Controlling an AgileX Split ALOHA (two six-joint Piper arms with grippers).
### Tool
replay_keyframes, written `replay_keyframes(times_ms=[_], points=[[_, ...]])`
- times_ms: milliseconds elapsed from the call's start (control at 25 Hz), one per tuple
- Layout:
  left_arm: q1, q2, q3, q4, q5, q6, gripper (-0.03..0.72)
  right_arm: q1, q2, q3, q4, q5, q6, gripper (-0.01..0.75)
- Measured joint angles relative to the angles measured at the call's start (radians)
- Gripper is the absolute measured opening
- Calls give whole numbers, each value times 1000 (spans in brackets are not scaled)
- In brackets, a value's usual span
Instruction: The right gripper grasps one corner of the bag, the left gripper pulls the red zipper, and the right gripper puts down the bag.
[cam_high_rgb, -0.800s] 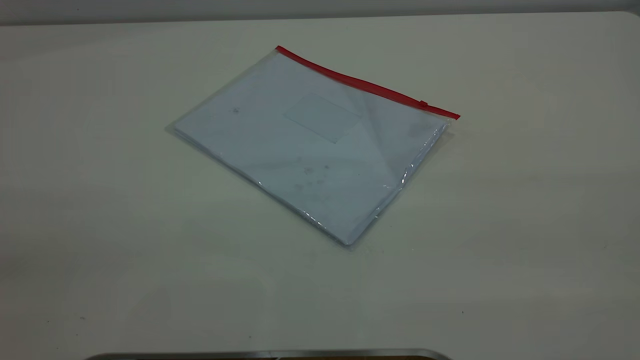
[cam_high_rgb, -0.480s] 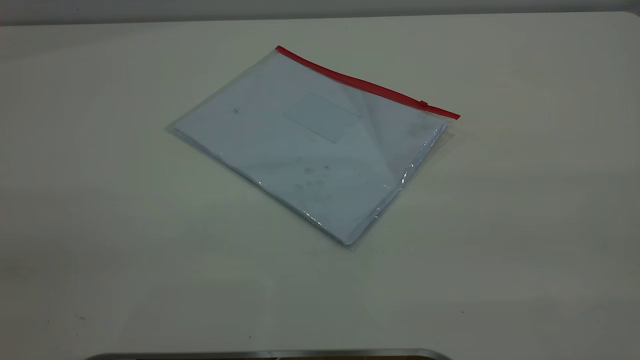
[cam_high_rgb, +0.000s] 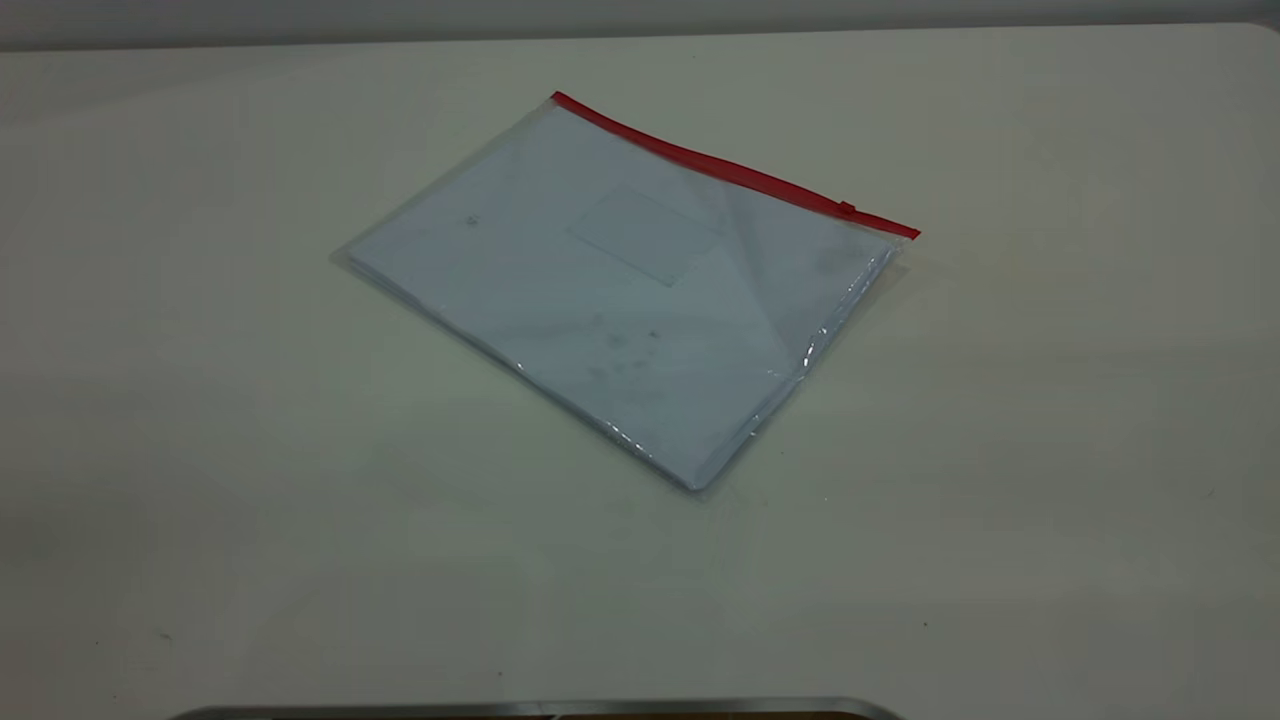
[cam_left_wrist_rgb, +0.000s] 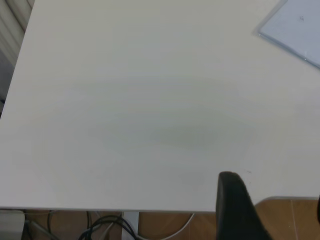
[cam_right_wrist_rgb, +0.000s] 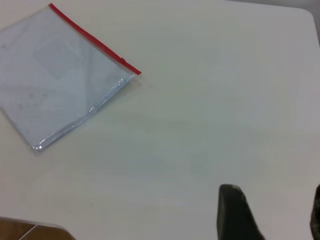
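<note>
Nothing is shifting between the earlier exterior pictures and this one: the bag (cam_high_rgb: 620, 290) is lying in the same spot, flat on the white table (cam_high_rgb: 200, 450), turned at an angle, with no arm reaching it.

Going from left to right, the left gripper (cam_left_wrist_rgb: 272, 210) is hanging over the table's near edge on the left side, well apart from the bag; only a corner of the bag (cam_left_wrist_rgb: 295, 30) is showing in its wrist view. Its two dark fingers are standing wide apart with nothing between them, one finger (cam_left_wrist_rgb: 235, 210) plainly in sight and the other just peeking in at the picture's border.

The bag is resting around the table's middle, white paper showing through the clear plastic, a faint label window (cam_high_rgb: 645, 237) on its face. The red zipper (cam_high_rgb: 730, 170) is running along the far long edge, its small slider (cam_high_rgb: 846, 208) sitting close to the right-hand end.

The right gripper (cam_right_wrist_rgb: 272, 212) is hovering over bare table to the right of the bag (cam_right_wrist_rgb: 60, 70), well apart from it, fingers spread wide and gripping nothing.
</note>
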Motion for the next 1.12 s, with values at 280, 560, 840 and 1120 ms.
replay_keyframes(times_ms=[280, 560, 840, 1120], points=[[0, 0, 0, 0, 0, 1, 453, 0, 0, 0, 0, 0, 0, 402], [0, 0, 0, 0, 0, 2, 453, 0, 0, 0, 0, 0, 0, 402], [0, 0, -8, -45, -10, -13, 453, 0, 0, -2, 42, -13, 4, 402], [0, 177, -148, -48, -105, -115, 453, 0, 226, -3, 292, -219, -60, 432]])
